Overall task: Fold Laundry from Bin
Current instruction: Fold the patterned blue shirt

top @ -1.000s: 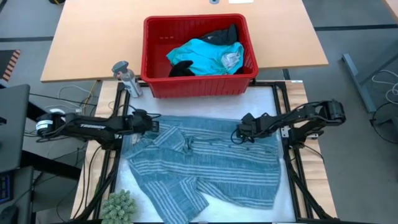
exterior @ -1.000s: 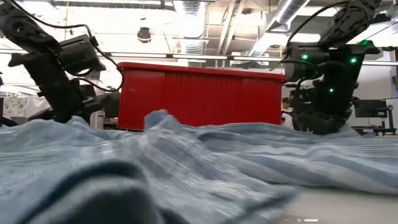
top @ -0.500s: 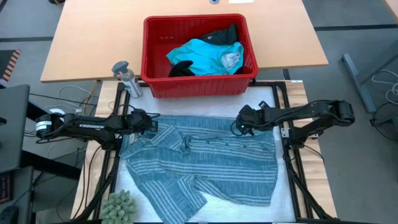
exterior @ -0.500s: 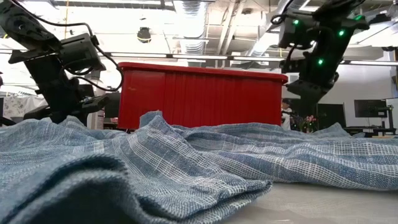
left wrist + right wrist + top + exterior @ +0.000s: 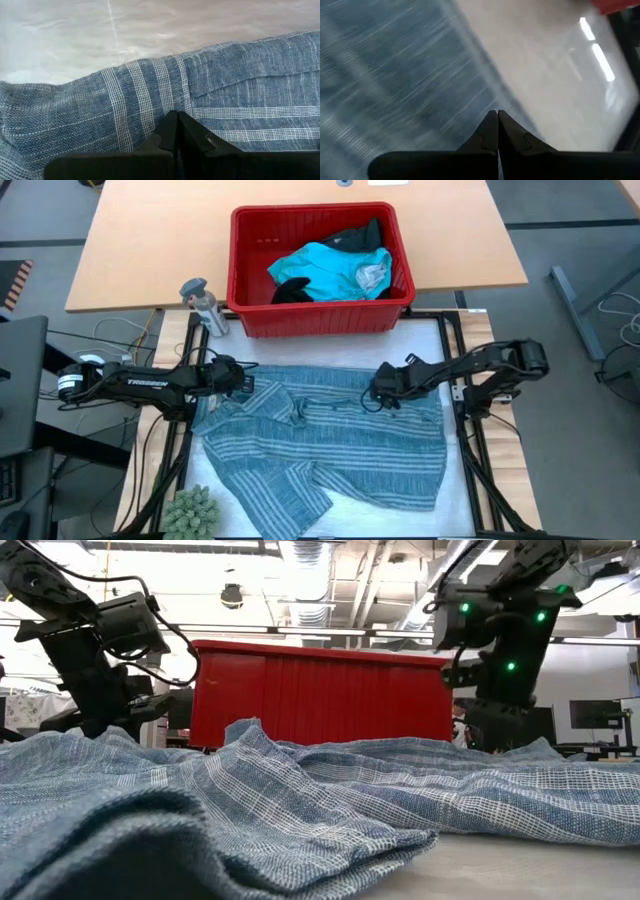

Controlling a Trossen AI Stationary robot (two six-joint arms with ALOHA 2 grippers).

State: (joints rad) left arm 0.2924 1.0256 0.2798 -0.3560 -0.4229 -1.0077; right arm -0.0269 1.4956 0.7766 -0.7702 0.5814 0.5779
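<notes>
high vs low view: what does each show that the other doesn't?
Only the high view shows inside the red bin: a turquoise garment and black ones, plus the grey bottle and a green spiky thing. Only the low view shows the room's ceiling ducts and the cloth's raised folds. Both show the bin, the striped shirt and both arms over it.

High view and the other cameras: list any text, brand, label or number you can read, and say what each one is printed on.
"TROSSEN", in white letters, stands along the left arm in the high view; small but just readable.
The pale tag on the turquoise garment in the red bin: too small to read.
The low view and both wrist views show no readable text; the right wrist view is motion-blurred.
</notes>
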